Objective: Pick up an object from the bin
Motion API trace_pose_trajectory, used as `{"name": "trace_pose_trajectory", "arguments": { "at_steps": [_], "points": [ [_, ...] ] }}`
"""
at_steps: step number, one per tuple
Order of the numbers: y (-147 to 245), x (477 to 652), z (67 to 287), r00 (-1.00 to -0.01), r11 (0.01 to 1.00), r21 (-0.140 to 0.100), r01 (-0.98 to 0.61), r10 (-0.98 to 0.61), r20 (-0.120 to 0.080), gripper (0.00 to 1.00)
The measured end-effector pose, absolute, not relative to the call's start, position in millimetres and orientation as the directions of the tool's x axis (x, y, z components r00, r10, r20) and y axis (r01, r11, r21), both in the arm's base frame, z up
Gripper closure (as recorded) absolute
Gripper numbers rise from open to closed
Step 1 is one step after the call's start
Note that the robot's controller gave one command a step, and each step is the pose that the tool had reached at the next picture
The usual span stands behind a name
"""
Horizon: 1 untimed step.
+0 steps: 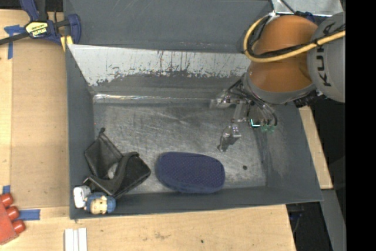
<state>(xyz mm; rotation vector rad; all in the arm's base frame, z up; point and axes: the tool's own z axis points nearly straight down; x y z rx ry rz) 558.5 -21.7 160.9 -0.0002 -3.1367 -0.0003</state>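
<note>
My gripper (228, 139) hangs over the right half of the bin floor, fingers pointing down, with nothing between them that I can see. A dark blue oval pouch (190, 172) lies near the front wall, below and to the left of the gripper. A black folded pouch (113, 168) sits in the front left part of the bin. A small white and blue toy figure (94, 201) lies in the front left corner beside it.
The arm with its orange cover reaches in from the right, over the bin's right wall. Bare floor stretches across the middle and back of the bin.
</note>
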Motion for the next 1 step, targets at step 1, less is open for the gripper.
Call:
{"name": "trace_pose_trajectory", "arguments": {
  "at_steps": [1],
  "points": [
    [5.2, 484.9, 164.3, -0.998, 0.998, 0.001, -0.068, -0.068, 0.004, 0.00]
  ]
}}
